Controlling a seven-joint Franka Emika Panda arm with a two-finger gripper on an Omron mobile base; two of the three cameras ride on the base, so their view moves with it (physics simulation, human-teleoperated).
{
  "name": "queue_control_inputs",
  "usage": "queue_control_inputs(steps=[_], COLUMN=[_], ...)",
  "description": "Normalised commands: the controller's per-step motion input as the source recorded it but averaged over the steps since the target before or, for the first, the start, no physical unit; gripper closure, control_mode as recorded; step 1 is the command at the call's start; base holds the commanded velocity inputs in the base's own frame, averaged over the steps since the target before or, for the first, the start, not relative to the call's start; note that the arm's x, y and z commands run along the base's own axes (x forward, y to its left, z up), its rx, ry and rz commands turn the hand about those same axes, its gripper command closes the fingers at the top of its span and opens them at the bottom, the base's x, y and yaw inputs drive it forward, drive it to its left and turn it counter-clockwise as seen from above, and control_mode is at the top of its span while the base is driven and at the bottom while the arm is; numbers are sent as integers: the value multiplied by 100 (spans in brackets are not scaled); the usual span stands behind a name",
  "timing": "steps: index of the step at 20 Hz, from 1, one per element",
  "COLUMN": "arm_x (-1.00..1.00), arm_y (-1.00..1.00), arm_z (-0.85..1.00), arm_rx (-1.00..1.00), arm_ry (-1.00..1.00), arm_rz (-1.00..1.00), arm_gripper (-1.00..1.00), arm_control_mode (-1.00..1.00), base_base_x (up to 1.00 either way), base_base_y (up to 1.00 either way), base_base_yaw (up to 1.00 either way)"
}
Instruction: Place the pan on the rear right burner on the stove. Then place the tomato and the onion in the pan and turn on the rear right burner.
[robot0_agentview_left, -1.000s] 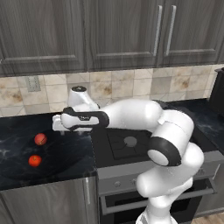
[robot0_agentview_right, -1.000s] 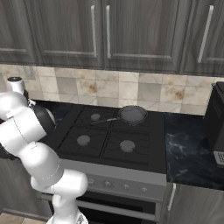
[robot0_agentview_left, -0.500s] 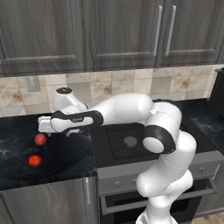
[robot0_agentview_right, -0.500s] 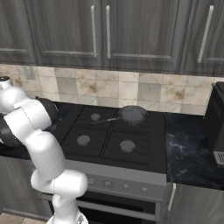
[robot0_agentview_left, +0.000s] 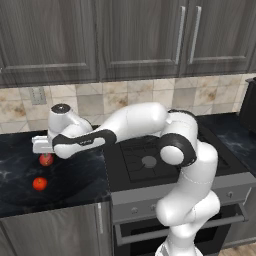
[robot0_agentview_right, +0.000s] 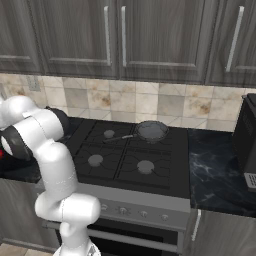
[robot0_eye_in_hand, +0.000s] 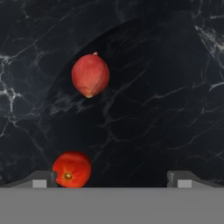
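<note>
The pan (robot0_agentview_right: 151, 131) sits on the rear right burner (robot0_agentview_right: 169, 135) of the stove (robot0_agentview_right: 165, 167), its handle pointing left. My arm reaches left over the black counter (robot0_agentview_left: 75, 182). My gripper (robot0_agentview_left: 42, 149) hangs open just above the onion (robot0_agentview_left: 46, 160). The tomato (robot0_agentview_left: 40, 183) lies a little nearer the counter's front edge. In the hand view the onion (robot0_eye_in_hand: 90, 75) lies ahead of the open gripper (robot0_eye_in_hand: 111, 178). The tomato (robot0_eye_in_hand: 72, 169) lies well below, in line with one fingertip (robot0_eye_in_hand: 42, 179). Nothing is between the fingers.
A dark appliance (robot0_agentview_right: 247, 142) stands on the counter right of the stove. Tiled wall and dark upper cabinets (robot0_agentview_left: 140, 37) close off the back. The counter's front edge runs close to the tomato.
The arm has swung left, from near the stove's edge out over the counter, bringing the hand above the onion. The jaws have stayed open. The two balls have not moved.
</note>
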Motion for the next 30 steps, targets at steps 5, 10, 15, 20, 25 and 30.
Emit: queue_control_inputs(steps=[5, 10, 15, 20, 25, 30], arm_x=[0, 6, 10, 12, 15, 19], arm_y=[19, 11, 8, 6, 2, 2], arm_z=[-1, -4, -8, -12, -12, -11], arm_rx=[0, 0, 0, 0, 0, 0], arm_ry=[-2, 0, 0, 0, 0, 0], arm_rz=[0, 0, 0, 0, 0, 0], arm_gripper=[-100, -100, -100, -100, -100, -100], arm_control_mode=[-100, -100, -100, -100, -100, -100], base_base_x=[0, 0, 0, 0, 0, 0], base_base_y=[0, 0, 0, 0, 0, 0], base_base_yaw=[0, 0, 0, 0, 0, 0])
